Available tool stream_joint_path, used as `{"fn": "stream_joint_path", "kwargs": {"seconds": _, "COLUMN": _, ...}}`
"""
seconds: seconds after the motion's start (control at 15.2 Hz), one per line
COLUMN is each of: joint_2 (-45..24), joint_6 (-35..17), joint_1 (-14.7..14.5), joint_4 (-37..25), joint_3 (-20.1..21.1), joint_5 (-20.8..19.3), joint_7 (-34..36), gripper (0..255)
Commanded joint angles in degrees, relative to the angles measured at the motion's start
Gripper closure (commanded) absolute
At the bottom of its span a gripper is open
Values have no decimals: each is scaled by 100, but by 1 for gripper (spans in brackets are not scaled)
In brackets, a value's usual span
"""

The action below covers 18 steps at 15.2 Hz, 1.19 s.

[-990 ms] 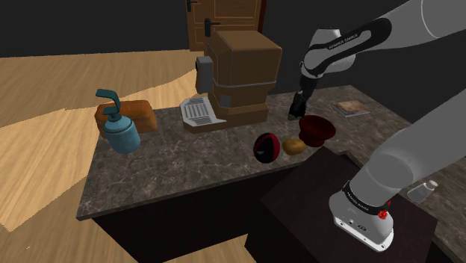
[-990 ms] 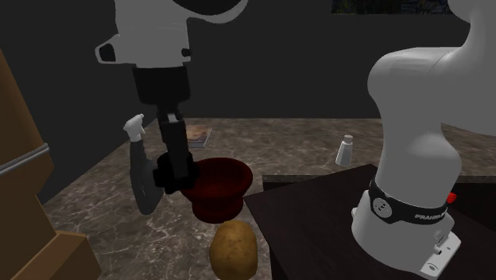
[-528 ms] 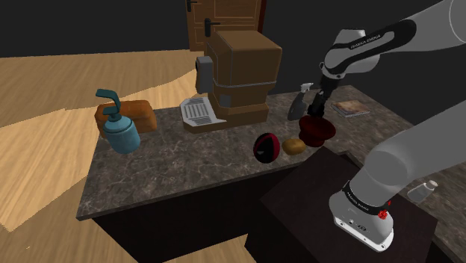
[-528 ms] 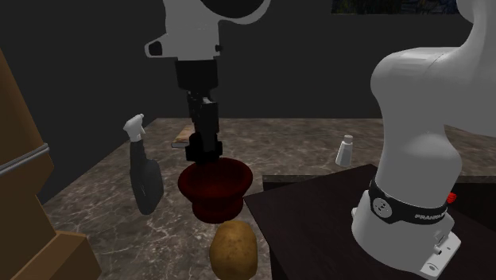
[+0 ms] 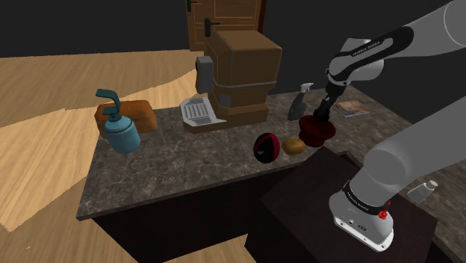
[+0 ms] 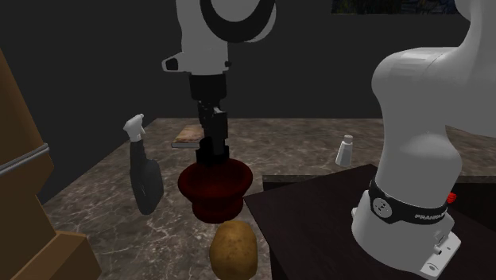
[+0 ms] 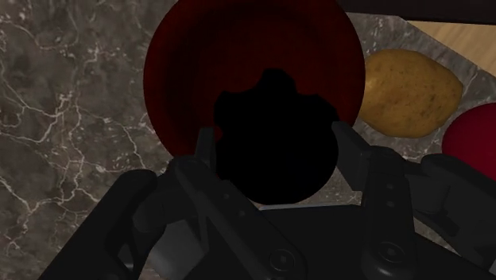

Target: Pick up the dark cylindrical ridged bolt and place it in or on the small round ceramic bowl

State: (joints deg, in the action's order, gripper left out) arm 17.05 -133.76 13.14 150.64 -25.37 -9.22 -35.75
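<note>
Now hand (image 6: 213, 149) is closed tight on dark ridged bolt (image 7: 274, 135), w/ a finger on each side, bolt hanging right over dark red bowl (image 7: 238, 48) on marble counter (image 7: 71, 95); potato (image 7: 405, 91) just beside bowl.

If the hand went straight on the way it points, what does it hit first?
The dark red bowl, directly in line below it. The black bolt clasped in the hand would likely touch the bowl's inside before the fingers do. The gap between them is hard to judge.
</note>
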Motion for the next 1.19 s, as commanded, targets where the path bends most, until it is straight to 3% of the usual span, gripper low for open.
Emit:
{"fn": "stream_joint_path", "kwargs": {"seconds": 0.0, "joint_2": -130, "joint_6": -201, "joint_1": -20, "joint_4": 71, "joint_3": -33, "joint_5": 33, "joint_7": -30, "gripper": 255}}
{"fn": "stream_joint_path", "kwargs": {"seconds": 0.46, "joint_2": -670, "joint_6": -891, "joint_1": -115, "joint_4": 245, "joint_3": -154, "joint_5": 244, "joint_7": -205, "gripper": 255}}
{"fn": "stream_joint_path", "kwargs": {"seconds": 0.99, "joint_2": -670, "joint_6": -891, "joint_1": -115, "joint_4": 245, "joint_3": -153, "joint_5": 244, "joint_7": -205, "gripper": 255}}
{"fn": "stream_joint_path", "kwargs": {"seconds": 1.06, "joint_2": -670, "joint_6": -891, "joint_1": -115, "joint_4": 245, "joint_3": -153, "joint_5": 244, "joint_7": -205, "gripper": 0}}
{"fn": "stream_joint_path", "kwargs": {"seconds": 1.12, "joint_2": -670, "joint_6": -890, "joint_1": -115, "joint_4": 245, "joint_3": -153, "joint_5": 244, "joint_7": -205, "gripper": 0}}
